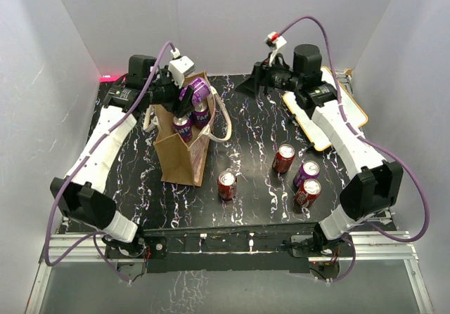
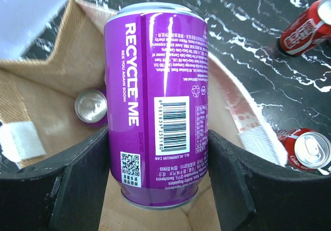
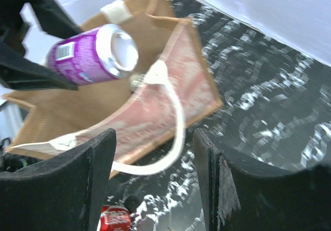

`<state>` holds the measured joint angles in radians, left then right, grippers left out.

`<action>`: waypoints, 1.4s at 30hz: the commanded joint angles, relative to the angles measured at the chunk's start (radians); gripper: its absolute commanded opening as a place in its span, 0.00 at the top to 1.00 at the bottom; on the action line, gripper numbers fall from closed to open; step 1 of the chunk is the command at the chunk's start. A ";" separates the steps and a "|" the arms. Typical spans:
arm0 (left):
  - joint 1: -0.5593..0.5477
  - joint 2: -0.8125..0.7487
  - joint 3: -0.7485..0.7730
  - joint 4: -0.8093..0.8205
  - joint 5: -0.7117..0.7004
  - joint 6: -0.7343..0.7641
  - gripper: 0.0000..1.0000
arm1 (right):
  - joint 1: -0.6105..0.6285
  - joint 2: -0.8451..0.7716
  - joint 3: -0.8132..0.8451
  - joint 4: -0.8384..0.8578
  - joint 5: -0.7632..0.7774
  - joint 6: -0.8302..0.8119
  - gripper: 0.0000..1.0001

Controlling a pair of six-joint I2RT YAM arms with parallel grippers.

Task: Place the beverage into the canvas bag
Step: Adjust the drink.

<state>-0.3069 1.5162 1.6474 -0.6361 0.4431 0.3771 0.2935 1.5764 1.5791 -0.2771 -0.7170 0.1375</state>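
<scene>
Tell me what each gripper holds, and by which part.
The left gripper pinches the purple can across its side wall, toward one end, over the canvas bag. The right gripper is open, holding nothing.

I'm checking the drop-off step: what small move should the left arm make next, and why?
Probably lower the left pincer a little into the canvas bag before letting go: it grips the purple can above the open mouth, and another can already sits at the bottom, so a lower release seems gentler.

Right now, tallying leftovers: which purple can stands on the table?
The purple can among the red cans; the others are in the left gripper and the canvas bag.
</scene>
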 commanded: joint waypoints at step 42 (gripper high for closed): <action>-0.057 -0.110 -0.062 0.267 0.338 0.355 1.00 | 0.128 0.153 0.140 0.360 -0.332 0.281 0.69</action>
<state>-0.3508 1.4258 1.5723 -0.4732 0.7116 0.7376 0.4103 1.7473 1.6886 -0.0032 -1.0458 0.3870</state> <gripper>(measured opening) 0.647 0.691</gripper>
